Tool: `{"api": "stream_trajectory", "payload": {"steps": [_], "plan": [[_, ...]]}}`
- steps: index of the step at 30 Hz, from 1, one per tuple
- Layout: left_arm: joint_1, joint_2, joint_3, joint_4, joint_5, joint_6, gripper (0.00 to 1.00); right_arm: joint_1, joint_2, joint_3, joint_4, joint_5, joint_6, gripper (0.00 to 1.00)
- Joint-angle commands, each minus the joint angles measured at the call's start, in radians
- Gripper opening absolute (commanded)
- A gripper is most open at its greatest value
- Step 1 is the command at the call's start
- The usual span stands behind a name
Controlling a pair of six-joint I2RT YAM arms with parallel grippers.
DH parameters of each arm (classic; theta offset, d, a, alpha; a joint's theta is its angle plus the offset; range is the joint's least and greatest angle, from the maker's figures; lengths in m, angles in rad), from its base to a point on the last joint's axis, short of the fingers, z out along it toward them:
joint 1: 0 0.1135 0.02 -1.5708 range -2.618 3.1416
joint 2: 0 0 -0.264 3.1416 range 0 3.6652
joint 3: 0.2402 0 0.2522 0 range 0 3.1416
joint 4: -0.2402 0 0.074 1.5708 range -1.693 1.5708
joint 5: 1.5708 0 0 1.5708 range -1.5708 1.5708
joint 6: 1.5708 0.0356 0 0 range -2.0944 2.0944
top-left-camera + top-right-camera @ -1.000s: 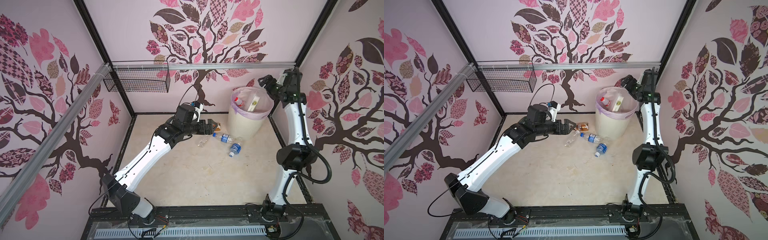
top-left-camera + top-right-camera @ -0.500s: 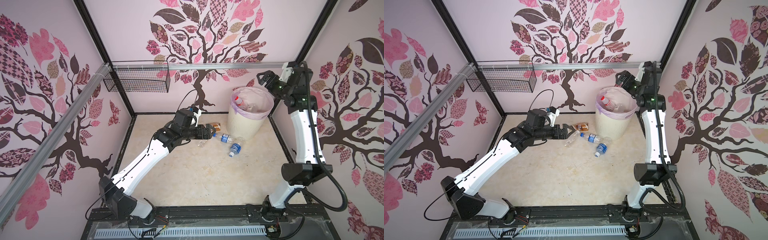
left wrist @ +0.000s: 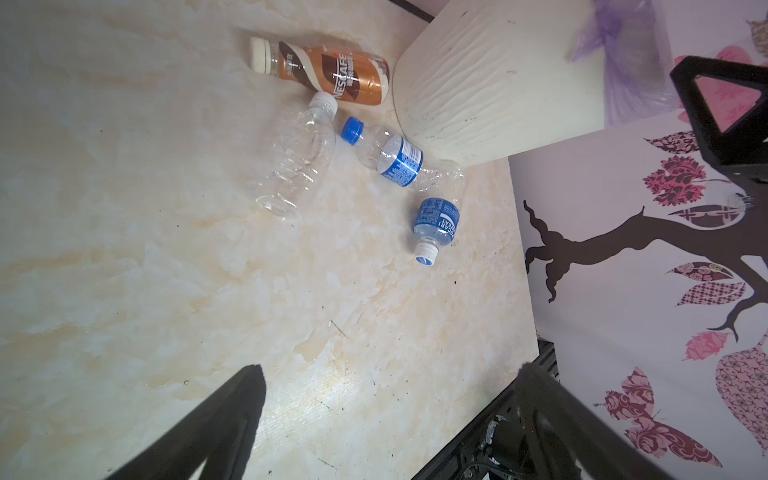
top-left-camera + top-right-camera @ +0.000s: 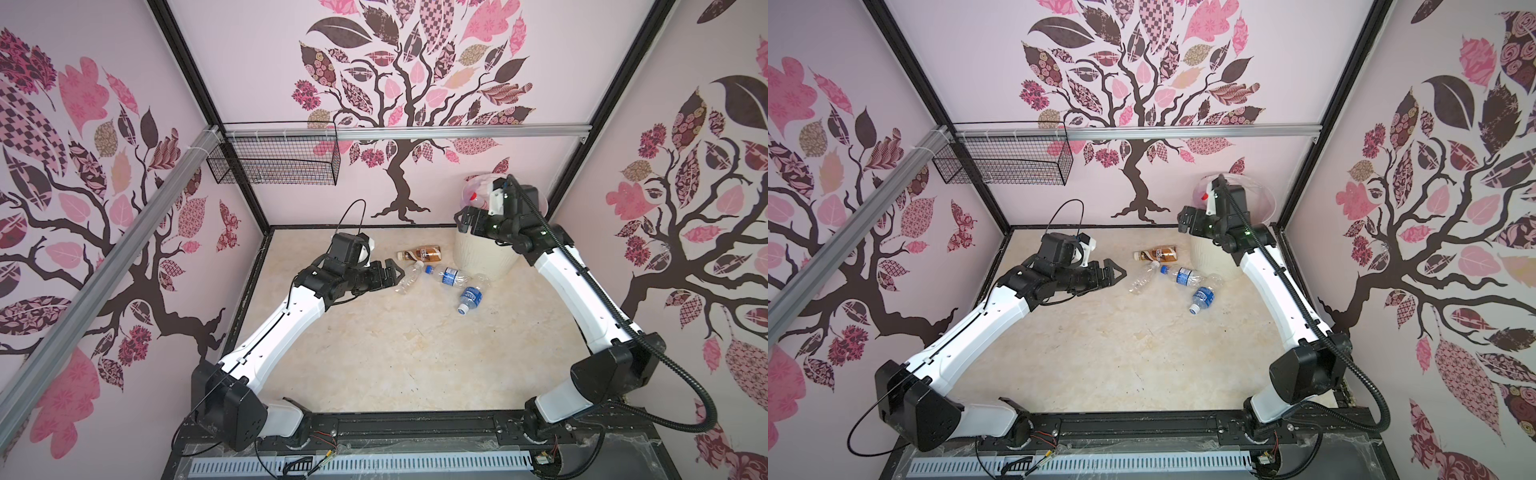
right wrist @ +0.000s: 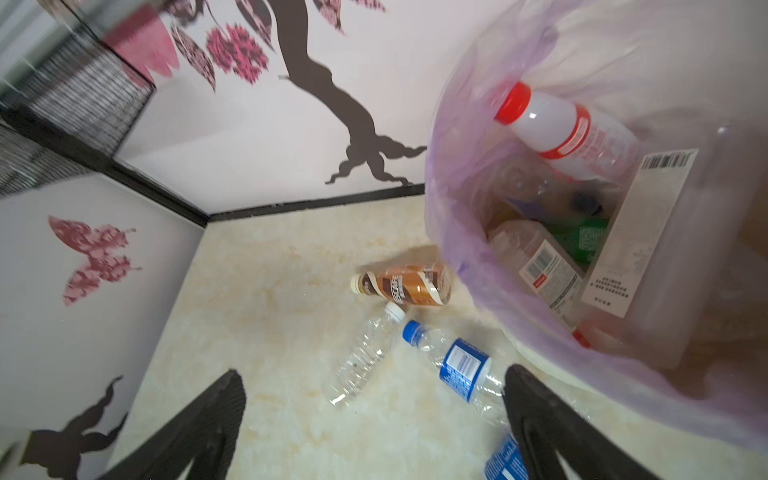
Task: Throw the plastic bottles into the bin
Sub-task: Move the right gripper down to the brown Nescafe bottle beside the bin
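Note:
Three plastic bottles lie on the floor left of the bin (image 4: 486, 259) (image 4: 1210, 257): a brown one (image 4: 419, 252) (image 3: 324, 70), a clear white-capped one (image 4: 409, 276) (image 3: 297, 160) and a blue-capped, blue-labelled one (image 4: 451, 275) (image 5: 461, 365). A further blue-labelled bottle (image 4: 469, 298) (image 3: 436, 222) lies nearer me. My left gripper (image 4: 395, 274) (image 3: 388, 368) hovers open and empty just left of the clear bottle. Open and empty too, my right gripper (image 4: 463, 218) (image 5: 374, 372) hangs at the bin's left rim. Inside the lilac liner (image 5: 457, 208) lie several bottles, one red-capped (image 5: 557, 124).
A black wire basket (image 4: 274, 160) hangs on the back wall's rail at the left. Patterned walls close in the back and both sides. A large clear bottle with a white barcode (image 5: 640, 232) label lies in the bin. The right arm crosses over the bin's opening.
My right gripper has come down and leftward from above the bin to its left rim. My left gripper has drawn back left from over the bottles and sunk lower.

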Motion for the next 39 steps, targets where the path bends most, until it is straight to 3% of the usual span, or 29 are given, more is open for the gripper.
{"api": "stream_trajectory", "payload": {"steps": [1,7,12,29,39], "plan": [[0.02,-0.023,-0.061,0.011,0.046,-0.021,0.98,0.085,-0.031,-0.037,0.025,0.107,-0.086,1.0],[0.127,-0.047,-0.217,0.135,0.174,-0.133,0.98,0.169,0.096,-0.066,0.066,0.135,-0.134,1.0],[0.175,-0.037,-0.275,0.164,0.204,-0.147,0.98,0.175,0.259,0.009,0.066,0.149,-0.168,1.0],[0.198,0.11,-0.211,0.135,0.246,-0.088,0.98,0.173,0.817,0.598,-0.057,0.189,-0.252,0.99],[0.236,0.115,-0.23,0.104,0.264,-0.05,0.98,0.161,1.015,0.776,-0.088,0.197,-0.268,1.0]]}}
